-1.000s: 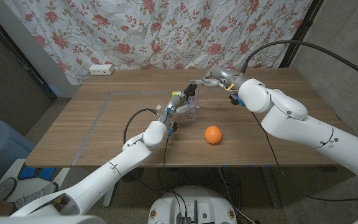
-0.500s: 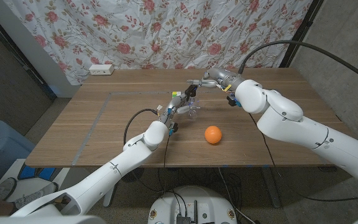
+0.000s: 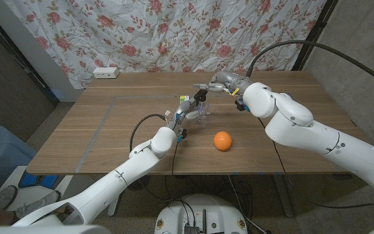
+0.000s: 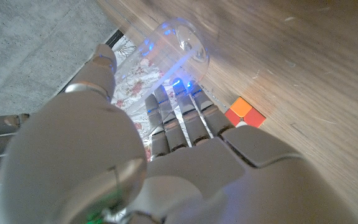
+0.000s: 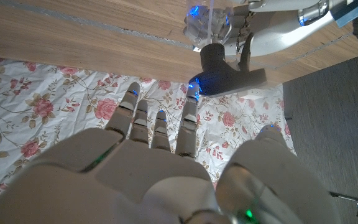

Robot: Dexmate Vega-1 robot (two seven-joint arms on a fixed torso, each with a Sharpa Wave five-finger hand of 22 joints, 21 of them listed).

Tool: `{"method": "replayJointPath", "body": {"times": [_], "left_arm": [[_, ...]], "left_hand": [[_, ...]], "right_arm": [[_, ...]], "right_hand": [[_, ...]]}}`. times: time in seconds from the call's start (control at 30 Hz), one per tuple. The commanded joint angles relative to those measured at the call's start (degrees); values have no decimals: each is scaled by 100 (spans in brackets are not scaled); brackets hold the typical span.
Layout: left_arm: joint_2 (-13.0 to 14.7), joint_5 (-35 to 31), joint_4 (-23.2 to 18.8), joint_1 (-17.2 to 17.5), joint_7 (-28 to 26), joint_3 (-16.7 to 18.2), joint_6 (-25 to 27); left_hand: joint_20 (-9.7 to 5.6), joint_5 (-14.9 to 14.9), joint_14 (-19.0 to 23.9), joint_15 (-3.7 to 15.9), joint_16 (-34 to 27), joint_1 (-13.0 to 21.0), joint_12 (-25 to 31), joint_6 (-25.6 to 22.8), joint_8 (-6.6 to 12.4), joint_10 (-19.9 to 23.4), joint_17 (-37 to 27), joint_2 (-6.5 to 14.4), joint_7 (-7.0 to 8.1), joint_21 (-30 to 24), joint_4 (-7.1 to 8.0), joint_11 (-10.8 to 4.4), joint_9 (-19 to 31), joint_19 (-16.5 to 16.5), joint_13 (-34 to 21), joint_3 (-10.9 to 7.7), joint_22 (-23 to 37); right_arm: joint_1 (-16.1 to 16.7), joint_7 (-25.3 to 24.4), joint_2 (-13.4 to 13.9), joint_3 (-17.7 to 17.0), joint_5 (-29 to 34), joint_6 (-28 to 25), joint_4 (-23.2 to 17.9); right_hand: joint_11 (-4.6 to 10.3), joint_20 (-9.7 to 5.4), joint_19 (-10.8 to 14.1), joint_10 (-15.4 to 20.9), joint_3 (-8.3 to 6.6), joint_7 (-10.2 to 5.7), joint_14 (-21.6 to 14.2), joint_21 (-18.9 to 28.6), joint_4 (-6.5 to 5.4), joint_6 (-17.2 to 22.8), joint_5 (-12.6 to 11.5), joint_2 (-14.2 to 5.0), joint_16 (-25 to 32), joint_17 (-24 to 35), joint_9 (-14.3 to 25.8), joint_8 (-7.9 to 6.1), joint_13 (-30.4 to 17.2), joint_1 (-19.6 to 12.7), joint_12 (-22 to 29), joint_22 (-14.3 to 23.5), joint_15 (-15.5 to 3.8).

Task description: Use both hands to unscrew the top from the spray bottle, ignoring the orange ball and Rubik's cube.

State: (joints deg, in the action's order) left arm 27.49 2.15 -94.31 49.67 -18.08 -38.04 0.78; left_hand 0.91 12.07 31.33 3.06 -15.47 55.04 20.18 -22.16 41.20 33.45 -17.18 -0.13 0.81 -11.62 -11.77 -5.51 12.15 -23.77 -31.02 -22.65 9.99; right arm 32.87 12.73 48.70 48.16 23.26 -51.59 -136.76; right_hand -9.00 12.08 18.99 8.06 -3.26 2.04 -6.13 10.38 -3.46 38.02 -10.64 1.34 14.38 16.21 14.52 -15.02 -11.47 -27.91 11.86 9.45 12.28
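Note:
A clear spray bottle [image 3: 202, 112] with a black spray top [image 3: 201, 96] is held up over mid-table, a bit tilted. My left hand [image 3: 183, 116] grips its clear body [image 4: 174, 45] from the near left, fingers [image 4: 180, 118] wrapped round it. My right hand [image 3: 218, 84] reaches in from the far right with fingers spread. In the right wrist view only its index fingertip is at the black top [image 5: 225, 73], with the thumb apart and nothing gripped. The clear body [image 5: 207, 20] and my left hand [image 5: 277, 26] lie beyond the top.
An orange ball [image 3: 222, 140] lies on the wooden table [image 3: 109, 130] to the near right of the bottle. A Rubik's cube [image 3: 184, 99] [image 4: 246, 112] sits just behind my left hand. A white power strip [image 3: 106, 72] lies at the far left edge, below a floral curtain.
My right arm and hand have eased slightly left, closer to the spray top. My left hand and the bottle have stayed put.

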Motion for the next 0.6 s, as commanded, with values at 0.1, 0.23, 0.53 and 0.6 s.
{"method": "replayJointPath", "body": {"times": [0.1,0.23,0.53,0.6], "left_arm": [[6,-21,-14,-11,53,-40,-14],[7,-20,-29,-9,58,-40,13],[18,-27,-92,45,6,-25,47],[25,-31,-112,62,-7,-21,58]], "left_hand": [[48,-16,38,346,11,-698,23,-278,9,137,-6,781,-74,-5,205,-73,16,-24,-4,-256,24],[57,-15,19,334,16,-700,18,-267,3,131,-12,797,-86,-3,208,-59,16,-17,-7,-263,24],[73,-15,23,315,13,-712,2,-257,-6,115,-20,812,-101,-1,211,-48,17,-9,-14,-277,25],[74,-14,23,314,16,-715,-1,-255,-8,110,-18,815,-99,-2,212,-41,17,-9,-15,-283,25]], "right_arm": [[-205,183,-33,255,216,-340,-90],[-259,228,-37,310,243,-362,-98],[-379,345,-56,446,310,-432,-68],[-398,370,-57,465,316,-446,-62]], "right_hand": [[-39,22,-21,-82,-30,26,49,0,51,-100,-2,-58,-30,7,36,53,-3,-55,-25,26,22],[-53,22,-28,-96,-39,48,55,2,73,-131,-3,-62,-36,4,39,66,-2,-70,-29,26,22],[-61,18,-43,-144,-83,57,71,9,155,-253,-14,-81,-54,-6,50,109,-3,-151,-42,27,17],[-59,15,-46,-156,-117,51,80,13,211,-310,-26,-94,-63,-11,55,126,-3,-221,-44,27,12]]}}
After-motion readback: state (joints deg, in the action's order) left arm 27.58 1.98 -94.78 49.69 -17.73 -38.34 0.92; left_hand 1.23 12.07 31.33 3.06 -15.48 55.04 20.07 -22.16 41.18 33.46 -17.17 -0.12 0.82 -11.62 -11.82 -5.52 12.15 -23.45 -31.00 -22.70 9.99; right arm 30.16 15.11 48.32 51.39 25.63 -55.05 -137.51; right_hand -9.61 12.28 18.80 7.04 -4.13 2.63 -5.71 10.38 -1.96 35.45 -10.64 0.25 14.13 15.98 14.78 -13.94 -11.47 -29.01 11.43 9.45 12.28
